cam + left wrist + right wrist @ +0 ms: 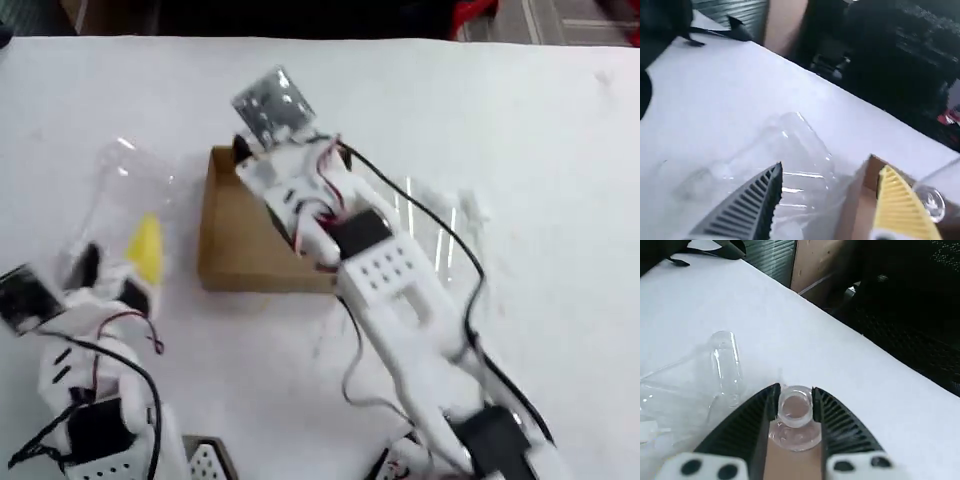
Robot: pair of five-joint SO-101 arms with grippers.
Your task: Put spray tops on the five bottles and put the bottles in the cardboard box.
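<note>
The cardboard box (pixel 235 240) sits left of the table's middle. My right gripper (pixel 795 390) is shut on the neck of a clear bottle (pixel 794 412), holding it upright above the box's brown floor (pixel 790 465). In the high view this gripper (pixel 248 155) is at the box's far corner. My left gripper (pixel 832 170) stands open, its grey finger (pixel 752 202) and yellow finger (pixel 900 205) on either side of a clear bottle (pixel 790 150) lying on the table. That bottle (pixel 130 185) lies left of the box, just beyond the left gripper (pixel 115 250).
More clear plastic bottles (pixel 440 225) lie right of the box, partly under the right arm (pixel 400 300). Another bottle (pixel 727 365) lies on its side in the right wrist view. The white table (pixel 560 150) is bare at far right. Cables hang from both arms.
</note>
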